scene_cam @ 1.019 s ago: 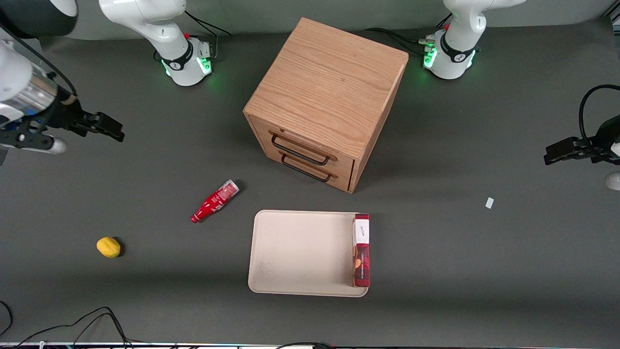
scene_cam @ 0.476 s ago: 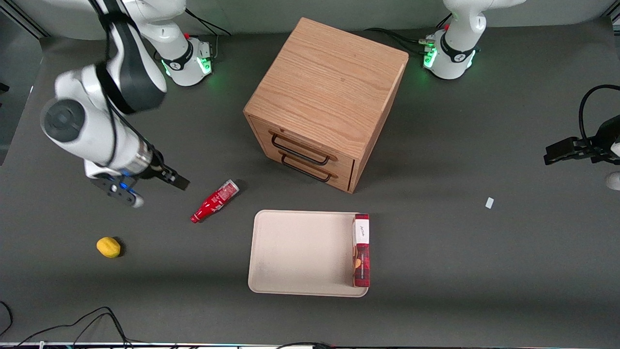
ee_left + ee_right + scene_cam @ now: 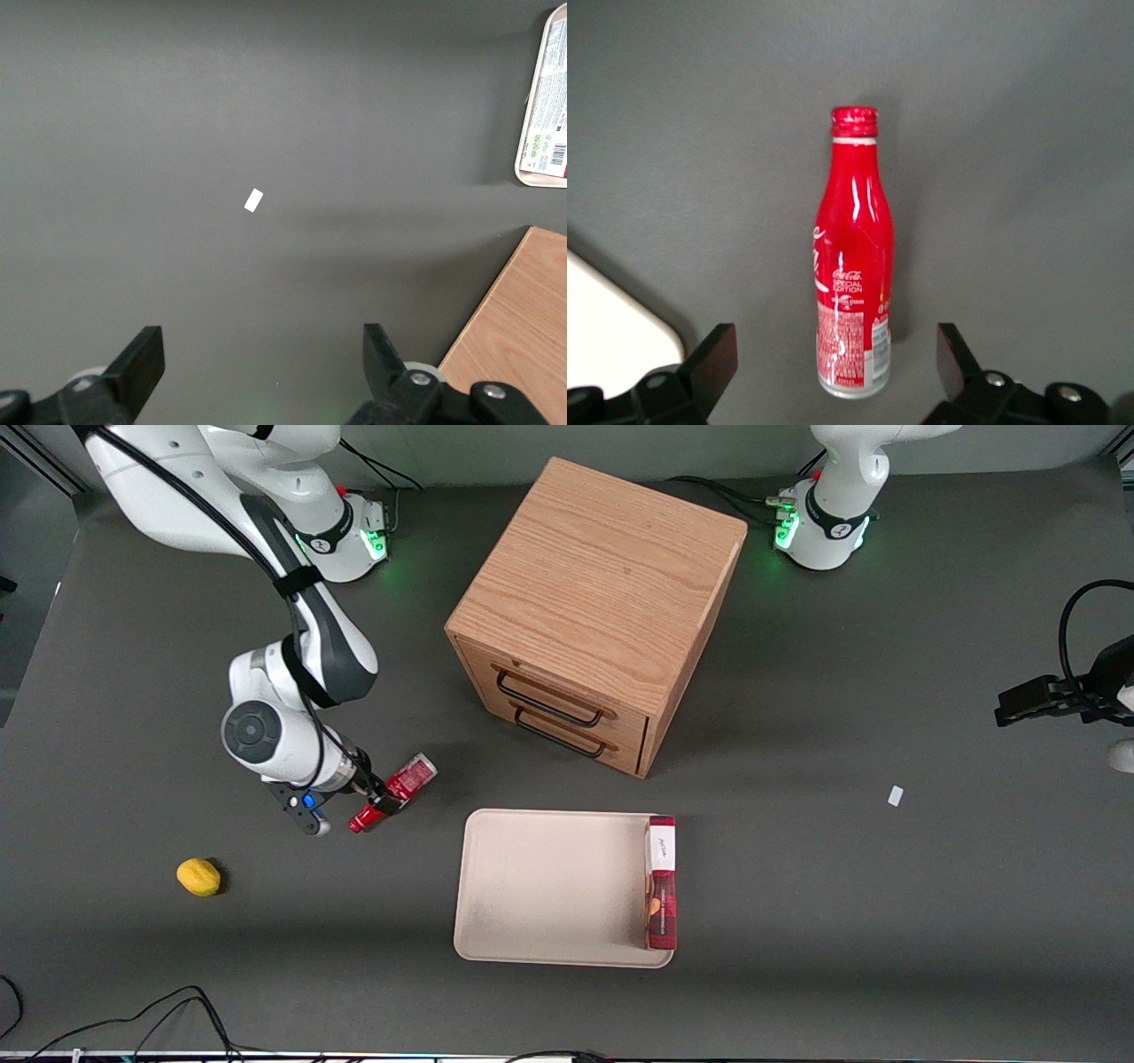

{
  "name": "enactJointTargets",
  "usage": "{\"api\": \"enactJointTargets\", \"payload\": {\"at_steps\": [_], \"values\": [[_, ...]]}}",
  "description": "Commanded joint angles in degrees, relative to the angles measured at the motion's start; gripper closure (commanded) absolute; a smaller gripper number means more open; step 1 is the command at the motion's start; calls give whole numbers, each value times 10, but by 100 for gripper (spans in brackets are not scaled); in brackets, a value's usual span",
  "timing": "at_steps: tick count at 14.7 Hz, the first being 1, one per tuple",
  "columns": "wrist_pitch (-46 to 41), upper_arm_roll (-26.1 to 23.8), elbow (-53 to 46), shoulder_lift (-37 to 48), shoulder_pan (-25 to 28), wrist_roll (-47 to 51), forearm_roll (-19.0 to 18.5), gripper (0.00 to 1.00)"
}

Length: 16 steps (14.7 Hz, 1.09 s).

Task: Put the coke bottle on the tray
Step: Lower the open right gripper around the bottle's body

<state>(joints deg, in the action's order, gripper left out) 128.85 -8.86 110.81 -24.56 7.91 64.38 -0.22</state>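
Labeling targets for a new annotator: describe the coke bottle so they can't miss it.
Start at the wooden drawer cabinet, then the beige tray in front of it. The coke bottle lies on its side on the table beside the tray, toward the working arm's end, under the gripper, whose jaws are open. It is slim and narrow-necked, unlike the flat red box on the tray.

Your working arm — glossy white shells, dark grey joint bands, a black cable strapped along it. Just above the gripper — black fingers, screw heads at their bases, a blue light nearby.
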Motion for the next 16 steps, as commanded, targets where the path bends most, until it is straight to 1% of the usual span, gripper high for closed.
{"api": "enactJointTargets", "payload": {"at_steps": [1, 3, 8, 9, 10, 12, 16], "values": [[38, -3, 28, -7, 0, 32, -29, 0], [95, -2, 52, -25, 0, 34, -30, 0], [119, -2, 54, -44, 0, 34, -31, 0], [123, -2, 54, -49, 0, 34, -32, 2], [125, -1, 54, -51, 0, 34, -35, 8], [125, -1, 53, -51, -3, 34, -50, 28], [125, -1, 49, -51, -4, 34, -51, 64]]}}
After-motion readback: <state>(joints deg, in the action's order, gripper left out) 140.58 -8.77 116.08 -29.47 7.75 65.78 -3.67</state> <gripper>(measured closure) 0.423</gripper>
